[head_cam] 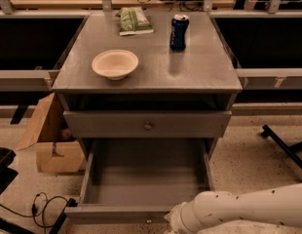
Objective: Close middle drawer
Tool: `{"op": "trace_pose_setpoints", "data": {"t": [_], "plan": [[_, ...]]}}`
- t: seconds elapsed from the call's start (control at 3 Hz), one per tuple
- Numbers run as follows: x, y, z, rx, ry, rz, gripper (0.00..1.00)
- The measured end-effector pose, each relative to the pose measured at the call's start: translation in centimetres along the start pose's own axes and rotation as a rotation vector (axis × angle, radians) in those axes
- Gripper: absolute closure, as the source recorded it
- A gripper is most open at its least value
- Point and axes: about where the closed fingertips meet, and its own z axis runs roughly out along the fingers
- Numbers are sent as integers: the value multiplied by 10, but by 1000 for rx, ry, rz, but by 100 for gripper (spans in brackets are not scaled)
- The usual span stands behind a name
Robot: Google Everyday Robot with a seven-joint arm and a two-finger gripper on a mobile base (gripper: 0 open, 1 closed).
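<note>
The middle drawer (117,212) stands pulled far out of the grey cabinet (204,77). Its deep grey box is empty, and its plain front faces the lower edge of the view. Above it, the top drawer's front (92,125) with a small round knob sits nearly flush. My white arm (248,207) reaches in from the lower right. My gripper (171,222) is at the arm's end, right at the open drawer's front near its middle, and is mostly hidden by the wrist and the frame edge.
On the cabinet top are a cream bowl (115,64), a blue can (179,31) and a green packet (134,20). A cardboard box (51,145) and black cables (41,206) lie on the floor to the left. A black stand leg (282,145) is at the right.
</note>
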Motion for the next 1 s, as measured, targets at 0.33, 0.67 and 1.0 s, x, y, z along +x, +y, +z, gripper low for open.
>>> {"op": "trace_pose_setpoints", "data": {"t": [0.33,0.67,1.0], "plan": [[0,0,0,0,0,0,18],[0,0,0,0,0,0,50],[0,0,0,0,0,0,73]]}}
